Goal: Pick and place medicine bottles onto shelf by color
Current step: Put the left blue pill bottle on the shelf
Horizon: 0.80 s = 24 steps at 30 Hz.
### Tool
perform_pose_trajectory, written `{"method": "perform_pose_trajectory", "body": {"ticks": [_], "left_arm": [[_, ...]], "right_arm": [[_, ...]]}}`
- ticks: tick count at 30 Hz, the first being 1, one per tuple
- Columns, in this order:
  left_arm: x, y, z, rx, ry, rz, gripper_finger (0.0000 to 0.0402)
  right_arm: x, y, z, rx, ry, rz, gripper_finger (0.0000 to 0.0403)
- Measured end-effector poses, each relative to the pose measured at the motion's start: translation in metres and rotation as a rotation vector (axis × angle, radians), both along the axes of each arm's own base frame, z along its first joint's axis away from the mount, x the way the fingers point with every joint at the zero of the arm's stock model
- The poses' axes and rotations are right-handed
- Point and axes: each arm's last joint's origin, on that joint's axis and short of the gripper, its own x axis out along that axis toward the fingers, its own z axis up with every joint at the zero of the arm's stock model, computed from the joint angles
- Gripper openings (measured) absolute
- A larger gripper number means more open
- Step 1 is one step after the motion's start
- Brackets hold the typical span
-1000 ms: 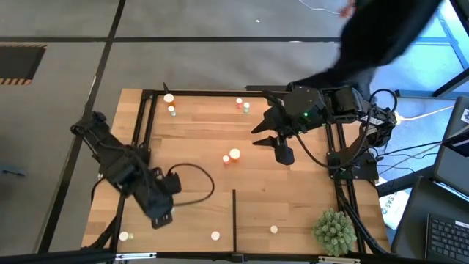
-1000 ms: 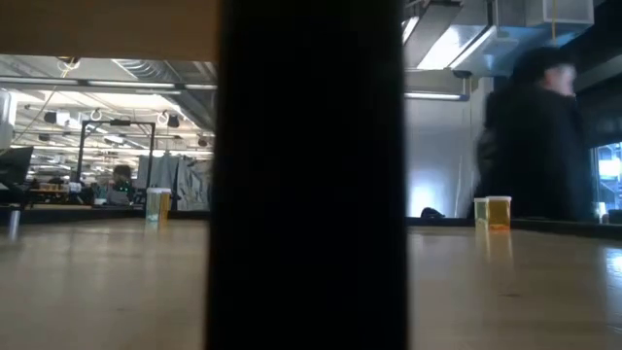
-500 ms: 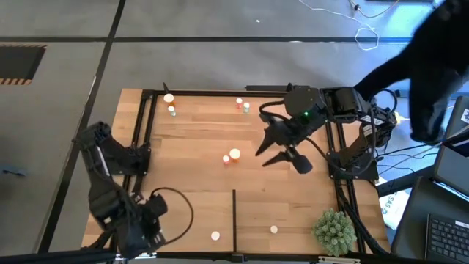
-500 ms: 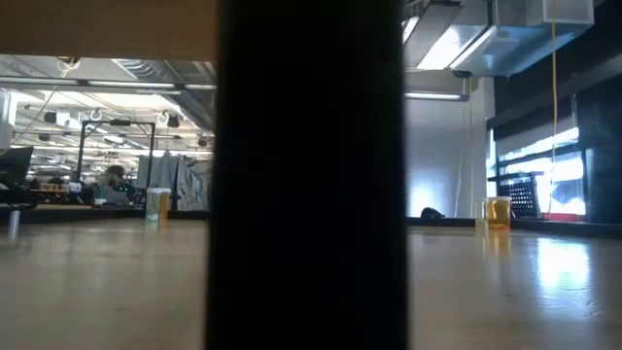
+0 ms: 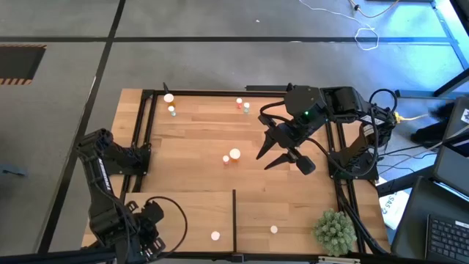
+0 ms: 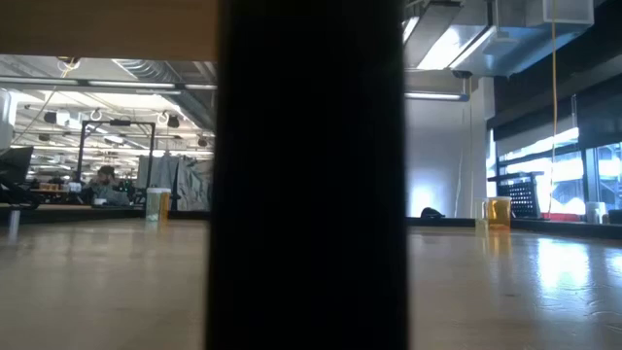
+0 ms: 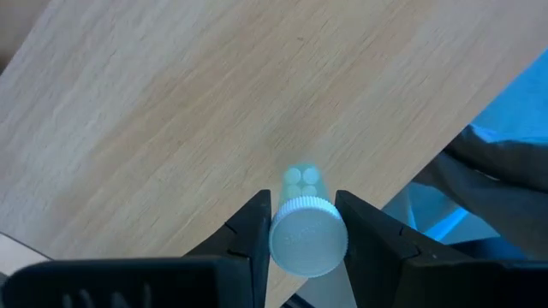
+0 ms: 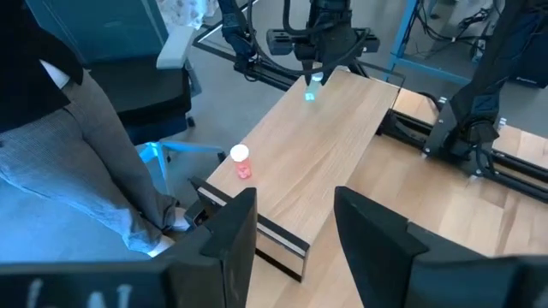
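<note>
- Your left end effector (image 7: 300, 224) is clamped on a small greenish clear medicine bottle with a white ribbed cap (image 7: 306, 237), hanging over the near-left corner of the pale smooth light-wood shelf board (image 5: 190, 220). The grip sits up at the cap; if it is shallow, the bottle could swing or slip out on the way down.
- That corner is close to the shelf's edge. Let go too far out and the bottle may roll off the desk (image 5: 198, 139).
- A pink-red bottle with a white cap (image 5: 215, 236) stands on the same left half, near the thin dark upright divider (image 5: 234, 213). Setting green beside it would spoil the colour sorting, if that side is meant for pink-red.
- Your right end effector (image 5: 282, 155) waits with its fingers apart, empty, above the desk's middle right, near two bottles (image 5: 231, 155). A careless sweep there could knock them over.
- Four more bottles (image 5: 170, 103) stand along the far edge, still unsorted.
</note>
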Motion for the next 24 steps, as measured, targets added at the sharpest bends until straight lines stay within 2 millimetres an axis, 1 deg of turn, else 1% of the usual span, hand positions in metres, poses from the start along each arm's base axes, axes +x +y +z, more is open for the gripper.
{"method": "perform_pose_trajectory", "body": {"ticks": [16,20,24], "left_arm": [[-0.0002,0.0002,-0.0009,-0.001,0.021,-0.001,0.0107],[0.0026,-0.0047,-0.0078,0.016,0.031,-0.001,0.0107],[0.0037,-0.0071,-0.0096,0.012,0.032,-0.002,0.0107]], "right_arm": [[-0.0002,-0.0001,-0.0003,-0.001,0.003,0.000,0.0160],[-0.0003,-0.0001,-0.0004,-0.002,0.005,0.000,0.0160],[-0.0002,-0.0001,-0.0004,-0.002,0.004,0.000,0.0160]]}}
